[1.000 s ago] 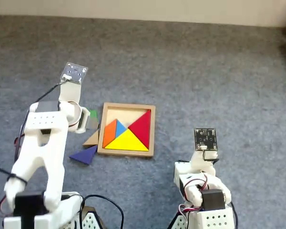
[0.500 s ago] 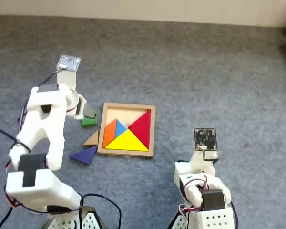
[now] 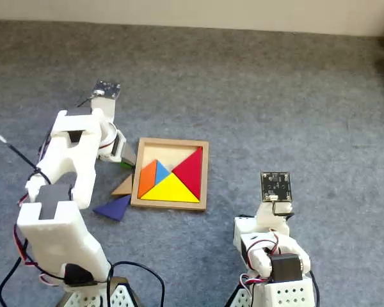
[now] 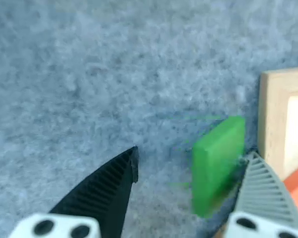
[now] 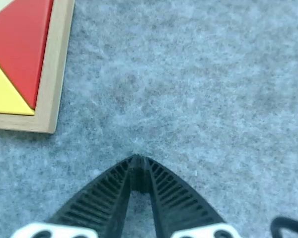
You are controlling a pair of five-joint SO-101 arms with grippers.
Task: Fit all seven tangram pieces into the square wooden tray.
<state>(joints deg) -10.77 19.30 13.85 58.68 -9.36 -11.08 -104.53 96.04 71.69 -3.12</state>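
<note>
So the left gripper [image 4: 192, 153] was spread wide, down low over the grey carpet [image 3: 275, 96] just off the tray's 9 o'clock edge. The green piece [image 4: 216, 166] sat between its fingers, way over toward the pale finger [image 4: 260, 183] and well apart from the black one. It was too smeared to say if it was actually touching the pale one, and nothing was pinched. The green piece lay on the carpet just beside the outer wall of the square wooden tray [image 3: 205, 176], not inside it.

Four pieces were already in the tray:
- the red triangle [image 3: 191, 167] on the 3 o'clock side
- the yellow triangle [image 3: 169, 190] along 6 o'clock
- the orange parallelogram [image 3: 147, 179] at 9 o'clock
- the small blue triangle [image 3: 161, 170] near the middle, touching the orange one

Bare wood showed across the 12 o'clock part.

Outside, the tan triangle [image 3: 123, 186] lay right against the tray's wall at about 8 o'clock. The dark blue-purple piece [image 3: 113, 208] was a bit farther out the same way, near the tan one.

The right gripper [image 5: 137, 161] had its fingers pressed together with nothing between them. It hung over bare carpet around the tray's 4 o'clock, near that corner but not touching.
</note>
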